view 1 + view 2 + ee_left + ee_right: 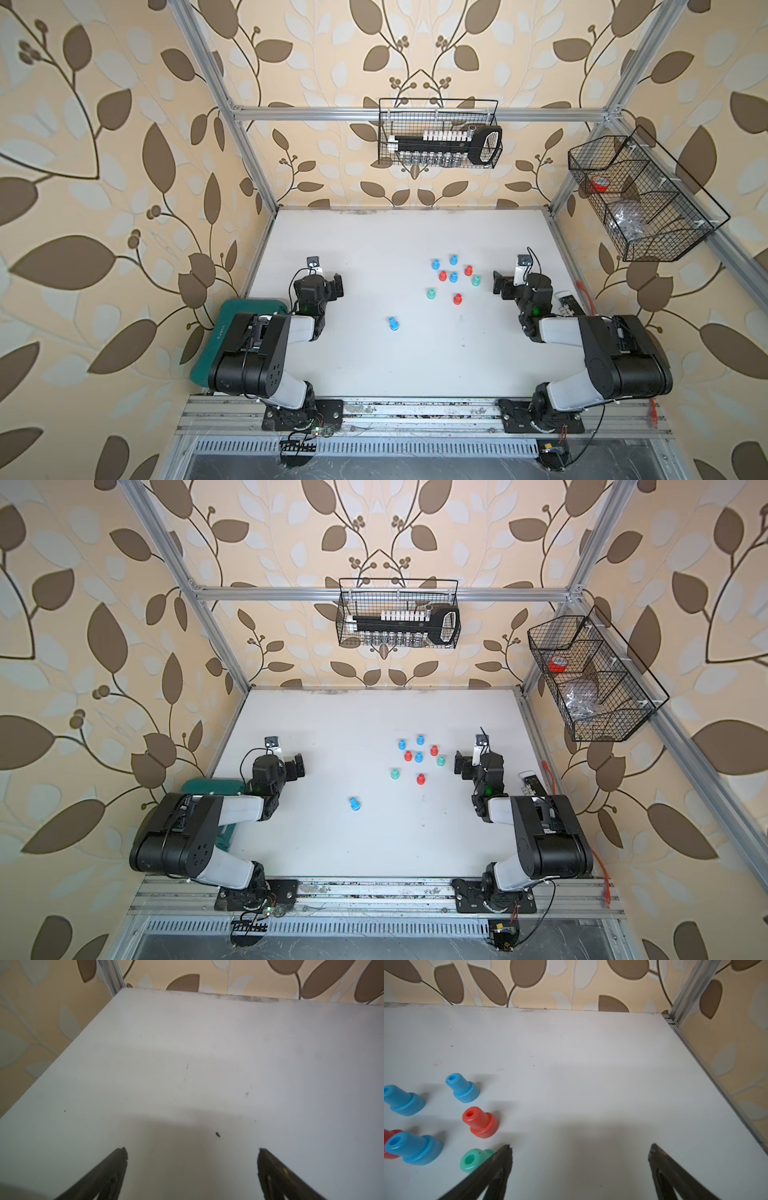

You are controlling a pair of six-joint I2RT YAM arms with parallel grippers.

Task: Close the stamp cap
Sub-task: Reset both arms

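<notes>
Nine stamps are counted on the table (332,365): four blue, three red, two green. Eight are grouped in a cluster (453,276) right of centre; the lone blue stamp (393,323) sits apart, nearer. Only bare table is shown in the left wrist view, while part of the cluster is caught in the right wrist view. The left tool (192,1150) and right tool (580,1147) are spread wide, empty. A black rack (436,145) is held in the far basket (386,124), a red tape roll (598,184) in the right basket (665,249).

cream wallpaper with brown leaves (332,50) covers the walls. black wire baskets (386,124) hang on a silver aluminium frame (311,112).
</notes>
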